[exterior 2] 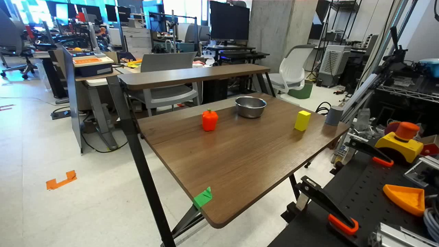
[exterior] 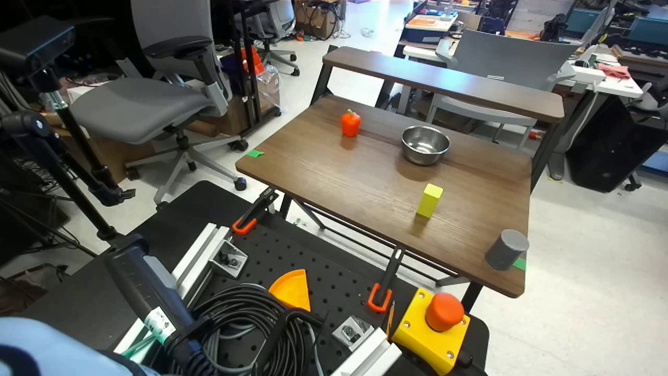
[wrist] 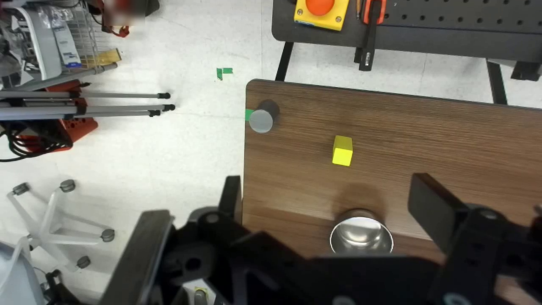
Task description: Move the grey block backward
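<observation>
At left in the wrist view, beside green tape (wrist: 248,115), the grey block (wrist: 264,116) stands near a corner of the worktop (wrist: 423,140), its long axis upright. Rightward and lower there, the claw (wrist: 328,190) is spread wide, gripping nothing; reaching the grey block likely means travelling toward that view's upper left and descending, clear of the yellow-green block (wrist: 342,151)

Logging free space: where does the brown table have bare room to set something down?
Widest: between the red pepper, metal bowl, yellow block and the green tape at the pepper's end of the table. Smaller: between bowl, yellow block and grey block. Crowded: the grey block's corner, beside a second green tape.
</observation>
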`<state>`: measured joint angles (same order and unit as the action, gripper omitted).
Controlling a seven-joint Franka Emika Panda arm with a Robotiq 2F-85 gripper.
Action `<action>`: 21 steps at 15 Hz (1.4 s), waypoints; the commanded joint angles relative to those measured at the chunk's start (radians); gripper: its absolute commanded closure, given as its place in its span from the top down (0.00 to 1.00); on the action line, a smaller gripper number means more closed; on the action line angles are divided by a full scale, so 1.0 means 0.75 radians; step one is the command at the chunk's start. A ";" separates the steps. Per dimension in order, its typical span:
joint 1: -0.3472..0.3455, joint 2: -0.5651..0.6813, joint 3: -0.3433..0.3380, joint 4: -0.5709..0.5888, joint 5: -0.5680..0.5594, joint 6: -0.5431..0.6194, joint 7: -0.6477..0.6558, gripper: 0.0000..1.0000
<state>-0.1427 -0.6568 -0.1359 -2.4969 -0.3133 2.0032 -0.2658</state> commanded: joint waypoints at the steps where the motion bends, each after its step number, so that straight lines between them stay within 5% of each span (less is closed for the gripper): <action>1: 0.013 0.000 -0.009 0.004 -0.006 -0.006 0.006 1.00; 4: 0.009 0.061 -0.023 0.036 0.034 0.013 0.054 1.00; 9: -0.015 0.431 -0.107 0.239 0.159 0.022 0.169 1.00; 15: -0.030 0.924 -0.186 0.560 0.456 0.058 0.068 1.00; 21: -0.091 1.278 -0.148 0.749 0.390 0.073 0.125 1.00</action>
<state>-0.1840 0.1930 -0.2672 -2.0132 0.0060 2.0625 -0.1876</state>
